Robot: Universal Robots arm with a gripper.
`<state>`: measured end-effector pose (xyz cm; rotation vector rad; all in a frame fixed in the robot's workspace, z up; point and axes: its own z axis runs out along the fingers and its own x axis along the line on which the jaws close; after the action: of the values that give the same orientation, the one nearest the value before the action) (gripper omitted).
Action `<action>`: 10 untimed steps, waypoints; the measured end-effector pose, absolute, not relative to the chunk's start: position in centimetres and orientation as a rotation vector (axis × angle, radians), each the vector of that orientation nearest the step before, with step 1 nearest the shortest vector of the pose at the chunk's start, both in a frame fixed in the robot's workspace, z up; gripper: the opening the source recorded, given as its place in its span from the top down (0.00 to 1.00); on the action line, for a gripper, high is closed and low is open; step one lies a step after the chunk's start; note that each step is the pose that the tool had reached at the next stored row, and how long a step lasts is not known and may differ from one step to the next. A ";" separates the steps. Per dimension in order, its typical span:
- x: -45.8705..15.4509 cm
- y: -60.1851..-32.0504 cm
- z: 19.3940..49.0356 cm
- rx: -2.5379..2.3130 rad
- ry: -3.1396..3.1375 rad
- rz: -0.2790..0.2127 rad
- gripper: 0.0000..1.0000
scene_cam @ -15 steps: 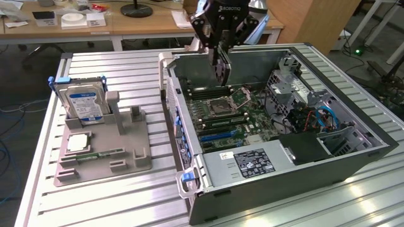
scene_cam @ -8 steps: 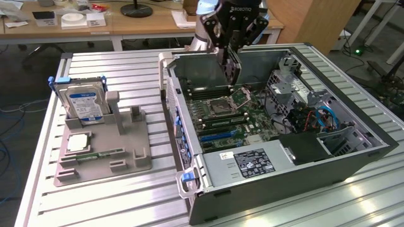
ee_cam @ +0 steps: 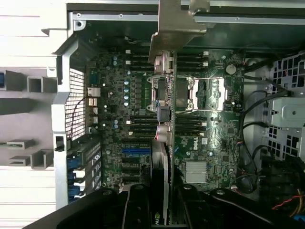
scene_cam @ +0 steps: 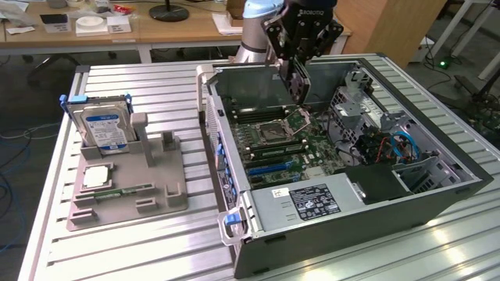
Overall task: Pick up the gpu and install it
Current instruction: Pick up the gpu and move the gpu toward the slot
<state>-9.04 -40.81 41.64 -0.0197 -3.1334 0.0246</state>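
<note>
The open dark metal computer case (scene_cam: 437,193) lies on its side, its green motherboard (scene_cam: 312,146) exposed. Above it the arm's black fingers (ee_cam: 138,210) pinch the thin, flat dark gpu card (scene_cam: 299,88), which hangs edge-down over the board. A grey moulded tray (scene_cam: 149,175) holds a boxy silver hard drive with a blue label (scene_cam: 102,126). Both sit on a ribbed aluminium bench (scene_cam: 140,82); wooden desks (scene_cam: 156,29) stand behind.

Slatted, seemingly metal table (scene_cam: 140,246): case (scene_cam: 352,237), holder (scene_cam: 125,205).
</note>
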 end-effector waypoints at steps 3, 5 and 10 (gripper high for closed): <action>-8.3 -40.8 41.6 -0.020 -3.133 0.025 0.73; -7.9 -40.8 41.6 -0.020 -3.133 0.025 0.73; -7.2 -40.8 41.6 -0.020 -3.133 0.025 0.73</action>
<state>-7.16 -40.81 41.55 -0.0198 -3.1334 0.0246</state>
